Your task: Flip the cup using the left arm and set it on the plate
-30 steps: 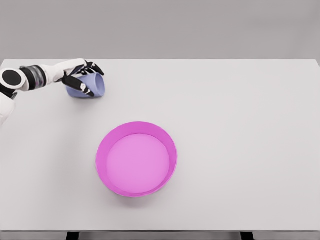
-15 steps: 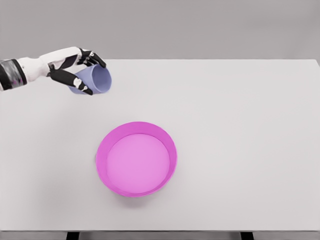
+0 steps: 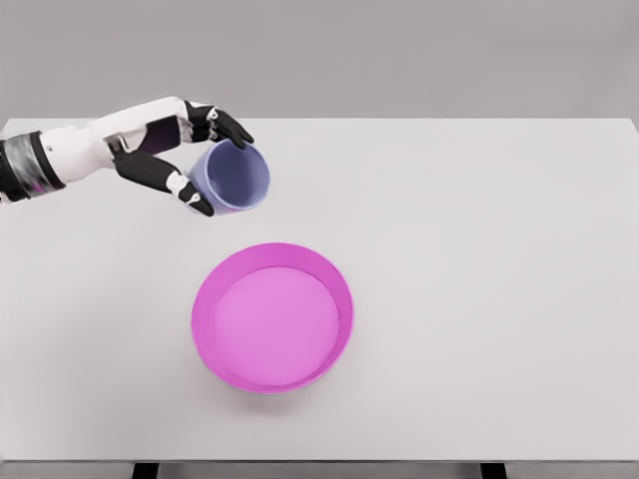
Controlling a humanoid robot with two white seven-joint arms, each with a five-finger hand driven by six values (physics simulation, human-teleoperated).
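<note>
Cup (image 3: 236, 177) sits tilted between left hand's (image 3: 175, 150) curled fingers (image 3: 228, 126).

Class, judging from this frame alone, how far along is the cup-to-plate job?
Done: the left hand has grasped the blue cup. In hand: the cup is held tilted, its opening facing the camera, above the table. Left: finish turning it and set it on the pink plate, which holds nothing yet.

The pale blue cup (image 3: 234, 177) hangs above the table, tipped on its side with its open mouth facing the camera (the hollow inside shows). The round magenta plate (image 3: 273, 316), with its raised rim, lies flat below it, well apart.
</note>
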